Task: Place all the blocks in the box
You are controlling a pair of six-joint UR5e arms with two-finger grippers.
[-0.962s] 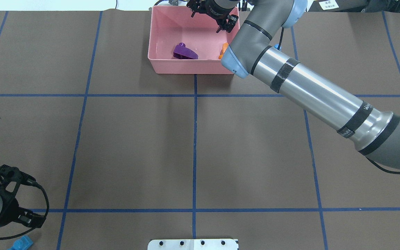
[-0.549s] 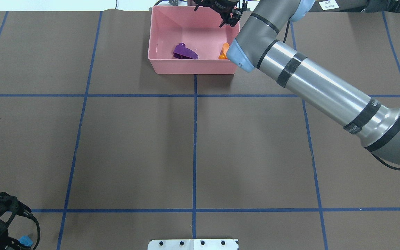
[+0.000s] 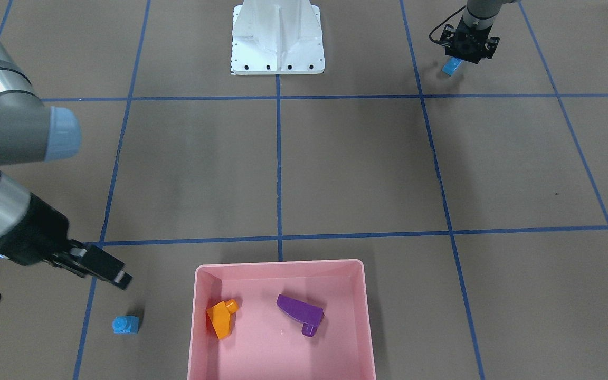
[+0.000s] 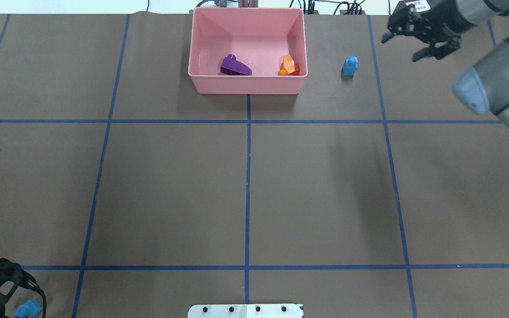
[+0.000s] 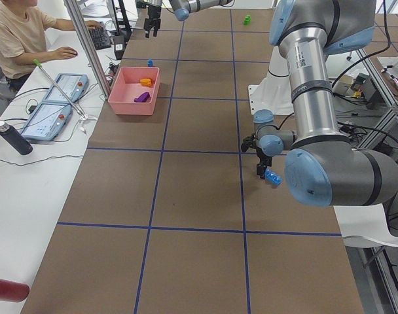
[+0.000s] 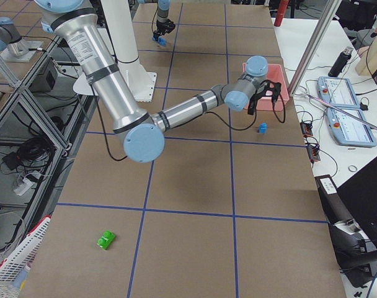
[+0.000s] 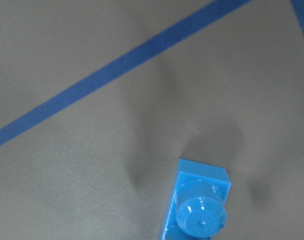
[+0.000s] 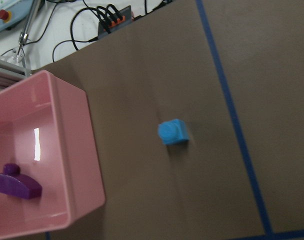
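Since a second ago the right claw has swung away from above the box and now hangs at 2 o'clock in the overhead view, its fingers spread and holding nothing. The left claw has sunk toward the 7 o'clock corner, nearer the long blue block, which lies on the counter just beside it. That claw is open.

With the arm gone, the small blue block shows upright on the counter at 3 o'clock from the box, near it but apart. Inside the box the purple block lies toward the middle and the orange block sits against the wall on the 3 o'clock side. The green block lies far from the box, at 7 o'clock in the right side view.

Brown covering marked by a blue tape grid spreads over the counter, with a white base plate at 6 o'clock. Beyond the box runs a white desk where an operator sits, with control pendants and a dark bottle
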